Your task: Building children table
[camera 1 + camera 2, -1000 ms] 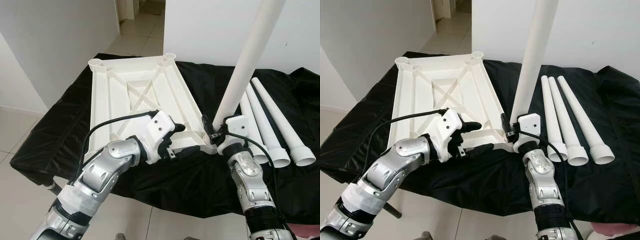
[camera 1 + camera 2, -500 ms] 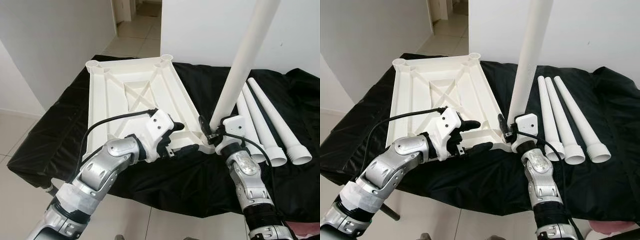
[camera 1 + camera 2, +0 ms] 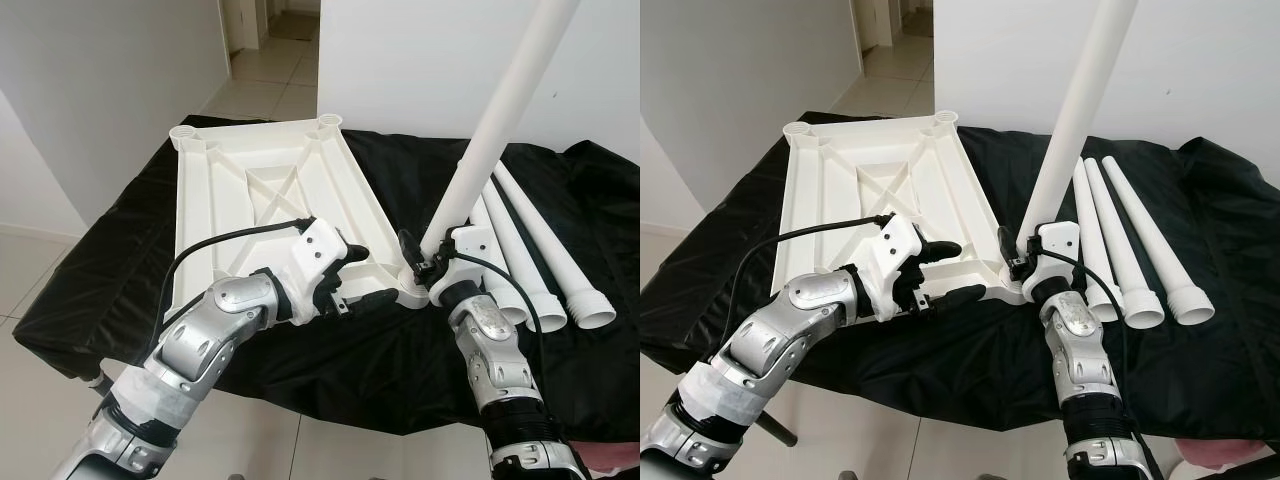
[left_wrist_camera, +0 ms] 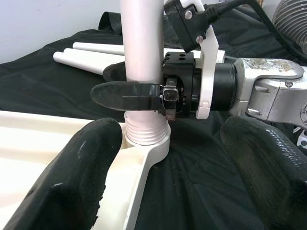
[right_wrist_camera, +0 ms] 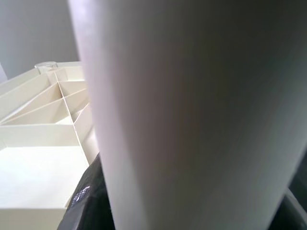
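- One white plastic tabletop (image 3: 265, 205) lies upside down on a black glossy cloth (image 3: 120, 260), its ribbed underside facing up with a crossed brace in the middle.
- Four round leg sockets sit at its corners; the two far ones (image 3: 188, 131) and (image 3: 330, 121) stand open.
- One long white plastic table leg (image 3: 490, 130) stands tilted in the near right corner socket (image 4: 146, 141), its threaded end resting in the socket's ring.
- The right gripper (image 4: 125, 84) is clamped around this leg just above the socket, one black finger (image 4: 124, 96) pressed across the front of the tube.
- The left gripper (image 3: 358, 277) sits at the tabletop's near edge, just beside that same corner, with its two black fingers spread wide and nothing between them.
- Three more white tapered table legs (image 3: 540, 250) lie side by side on the cloth to the right of the tabletop, their wider ends nearest the robot.
- Pale tiled floor (image 3: 30, 270) and white walls (image 3: 100, 70) surround the covered surface.
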Motion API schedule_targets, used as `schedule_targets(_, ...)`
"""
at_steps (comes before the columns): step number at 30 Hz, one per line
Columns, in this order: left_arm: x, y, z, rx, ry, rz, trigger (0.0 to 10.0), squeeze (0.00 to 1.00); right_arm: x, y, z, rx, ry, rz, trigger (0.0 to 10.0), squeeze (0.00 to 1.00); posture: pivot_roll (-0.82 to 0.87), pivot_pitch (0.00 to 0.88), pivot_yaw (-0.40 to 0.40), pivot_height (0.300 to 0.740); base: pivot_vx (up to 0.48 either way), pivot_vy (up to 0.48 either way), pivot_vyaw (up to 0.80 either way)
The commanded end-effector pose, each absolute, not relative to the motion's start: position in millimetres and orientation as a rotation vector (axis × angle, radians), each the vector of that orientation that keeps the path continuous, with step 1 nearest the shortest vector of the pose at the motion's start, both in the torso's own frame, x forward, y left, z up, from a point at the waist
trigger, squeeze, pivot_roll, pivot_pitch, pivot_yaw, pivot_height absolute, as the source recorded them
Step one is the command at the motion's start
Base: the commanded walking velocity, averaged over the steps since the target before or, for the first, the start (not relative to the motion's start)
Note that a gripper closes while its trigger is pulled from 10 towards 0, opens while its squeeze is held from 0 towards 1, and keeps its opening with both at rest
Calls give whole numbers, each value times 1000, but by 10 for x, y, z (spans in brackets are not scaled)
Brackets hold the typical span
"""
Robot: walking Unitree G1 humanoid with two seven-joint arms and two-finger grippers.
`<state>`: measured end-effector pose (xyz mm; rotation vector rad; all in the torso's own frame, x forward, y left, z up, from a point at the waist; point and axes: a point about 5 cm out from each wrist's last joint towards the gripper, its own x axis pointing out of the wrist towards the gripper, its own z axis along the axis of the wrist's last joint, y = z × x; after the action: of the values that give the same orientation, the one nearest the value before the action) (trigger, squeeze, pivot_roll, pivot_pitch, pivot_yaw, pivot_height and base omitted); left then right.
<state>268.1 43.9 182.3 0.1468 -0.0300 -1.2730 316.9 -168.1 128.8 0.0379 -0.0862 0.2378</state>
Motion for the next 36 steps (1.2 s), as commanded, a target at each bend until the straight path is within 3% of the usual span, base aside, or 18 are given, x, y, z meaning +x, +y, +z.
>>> schedule_targets(1, 2619, 410, 1834, 164, -22, -1403, 10000, 0, 3123, -1661, 996, 93, 65, 228, 10000, 0, -80, 0, 11, 740, 0, 0, 0)
schedule_targets(10, 2613, 416, 1837, 162, -22, -1401, 10000, 0, 3068, -1584, 1009, 59, 37, 247, 10000, 0, -76, 0, 5, 740, 0, 0, 0)
schedule_targets(17, 2613, 421, 1836, 159, -22, -1399, 10000, 0, 3020, -1513, 1074, 82, -18, 143, 10000, 0, -75, 0, 1, 740, 0, 0, 0)
schedule_targets(25, 2623, 410, 1842, 166, -25, -1404, 10000, 0, 2977, -1430, 1087, 92, -32, -143, 10000, 0, -70, 0, -9, 740, 0, 0, 0)
schedule_targets(31, 2631, 406, 1844, 166, -30, -1399, 10000, 0, 2959, -1216, 1088, 119, -20, -107, 10000, 0, -68, 0, -17, 740, 0, 0, 0)
schedule_targets(36, 2620, 392, 1832, 166, -31, -1401, 10000, 0, 2963, -1277, 1113, 108, -32, -130, 10000, 0, -66, 0, -23, 740, 0, 0, 0)
